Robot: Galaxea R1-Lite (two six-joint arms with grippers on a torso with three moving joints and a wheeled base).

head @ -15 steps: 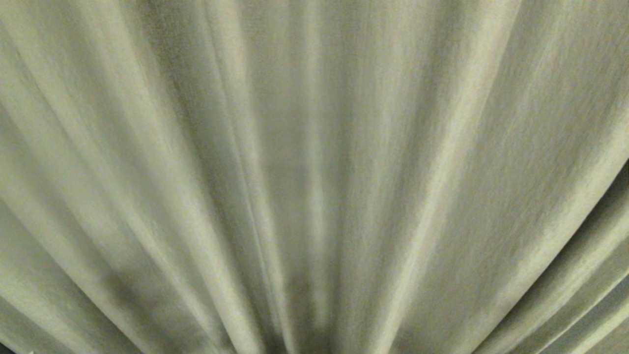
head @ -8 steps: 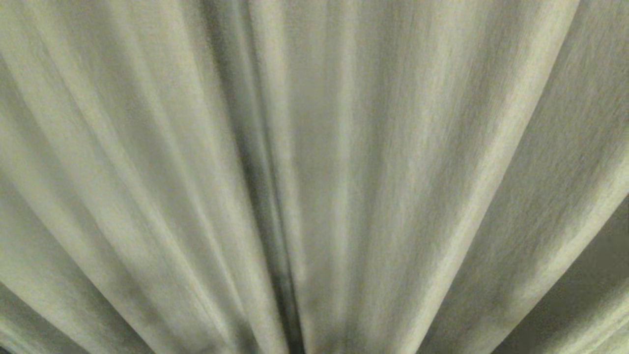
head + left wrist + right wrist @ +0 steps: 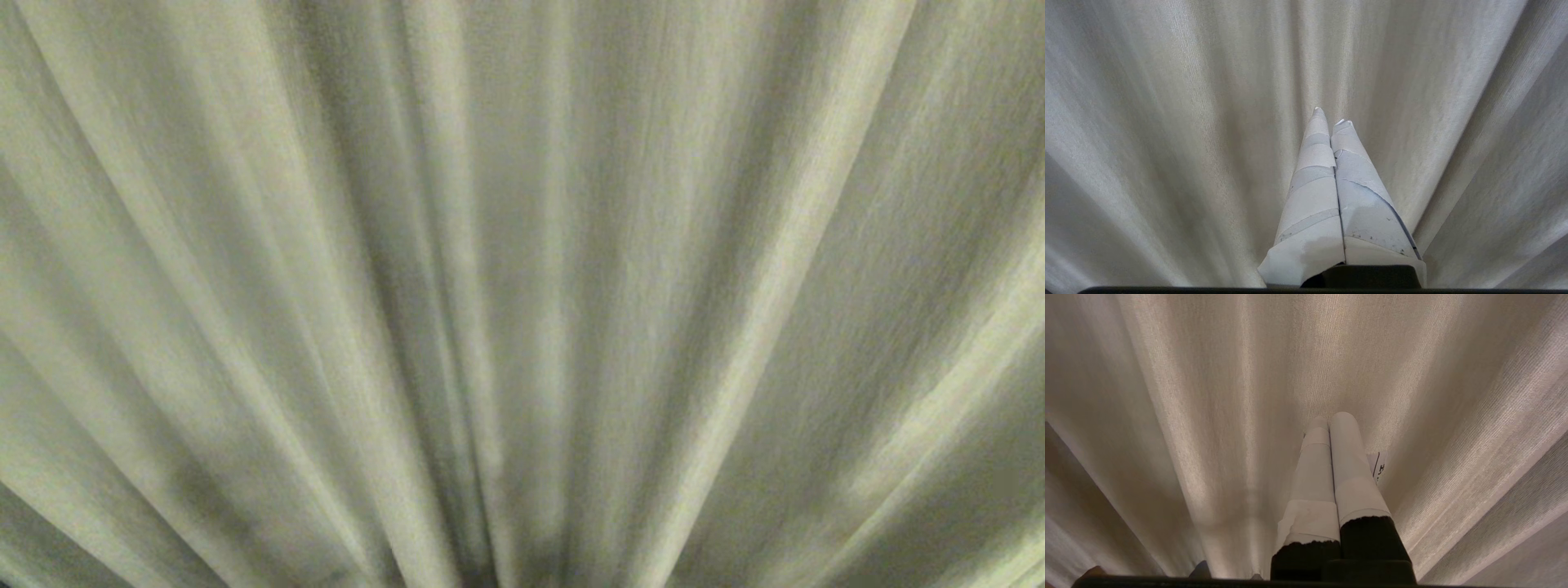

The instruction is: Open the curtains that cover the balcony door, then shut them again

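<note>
The cream-beige curtains (image 3: 653, 269) fill the whole head view with long pleats; no arm shows there. In the left wrist view my left gripper (image 3: 1331, 116) is shut, its taped fingers pressed together and empty, pointing at the pleated curtains (image 3: 1167, 134) close in front. In the right wrist view my right gripper (image 3: 1333, 418) is shut too, its white-wrapped fingers side by side with nothing between them, facing the curtains (image 3: 1208, 396). The balcony door is hidden behind the fabric.
A small white tag with black marks (image 3: 1379, 466) sticks out beside the right fingers. Fabric folds surround both grippers on every side.
The whole head view has shifted sideways across the pleats and partly back. The dark gap at the lower right has gone out of the picture.
</note>
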